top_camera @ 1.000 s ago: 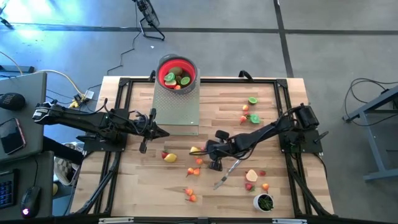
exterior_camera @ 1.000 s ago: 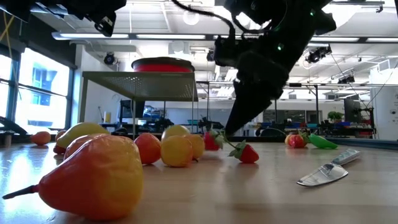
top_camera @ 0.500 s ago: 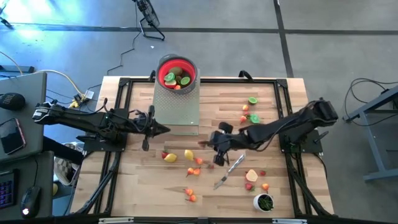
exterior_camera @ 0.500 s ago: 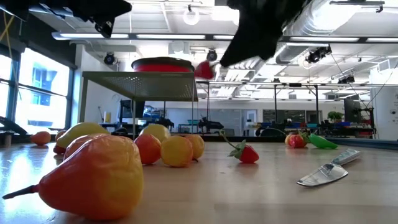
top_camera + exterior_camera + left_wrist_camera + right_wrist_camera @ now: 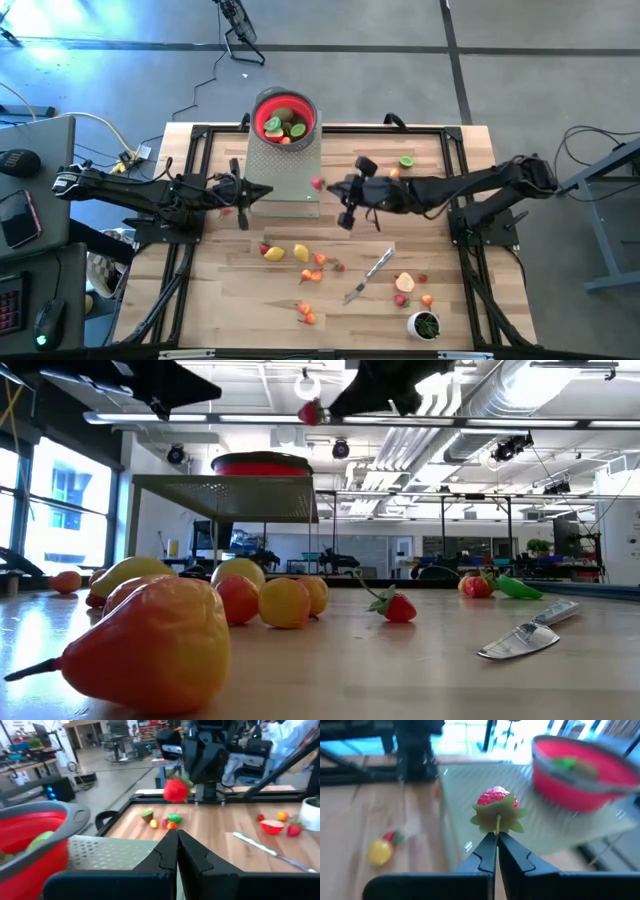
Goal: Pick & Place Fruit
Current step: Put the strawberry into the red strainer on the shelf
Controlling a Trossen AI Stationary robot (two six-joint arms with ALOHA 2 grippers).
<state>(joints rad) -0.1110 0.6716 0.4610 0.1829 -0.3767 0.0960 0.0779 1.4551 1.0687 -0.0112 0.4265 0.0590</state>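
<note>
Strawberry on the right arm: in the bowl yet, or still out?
Out. The right gripper holds the strawberry by its stem, in the air beside the perforated stand; the red bowl sits farther back on it.

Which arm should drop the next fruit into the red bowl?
Right, likely. The right claw already pinches a strawberry by its stem, lifted off the table beside the mesh stand holding the red bowl. The left claw is shut and empty.

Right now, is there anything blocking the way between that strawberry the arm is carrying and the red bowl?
Nothing visible does. The right gripper holds the strawberry by its stem over the mesh stand's edge; open air lies between it and the red bowl.
</note>
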